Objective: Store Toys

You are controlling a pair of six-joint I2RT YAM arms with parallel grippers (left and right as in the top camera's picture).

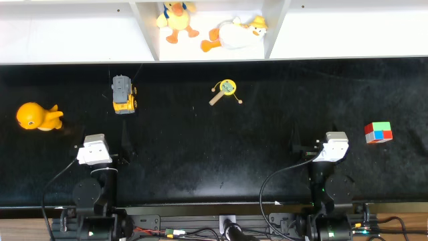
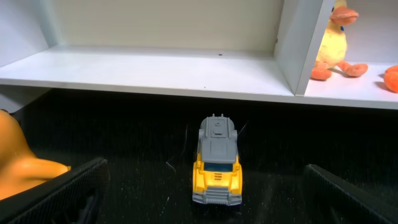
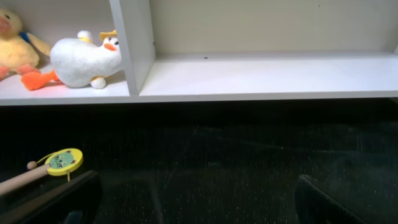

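Left gripper (image 1: 93, 148) spread wide, empty, lined up on the yellow truck (image 2: 216, 163) sitting on the black mat (image 2: 124, 137) short of the shelf (image 2: 155, 71); risk: it's on wheels; an off-centre pinch could roll it away.

Black desk (image 1: 200, 161), matte top, faintly speckled in the wrist views. Light wooden strip (image 1: 17, 213) runs along the desk's front edge. Bundle of wires (image 1: 175, 232) with small yellow and red connectors sits beyond that front edge, near its middle.
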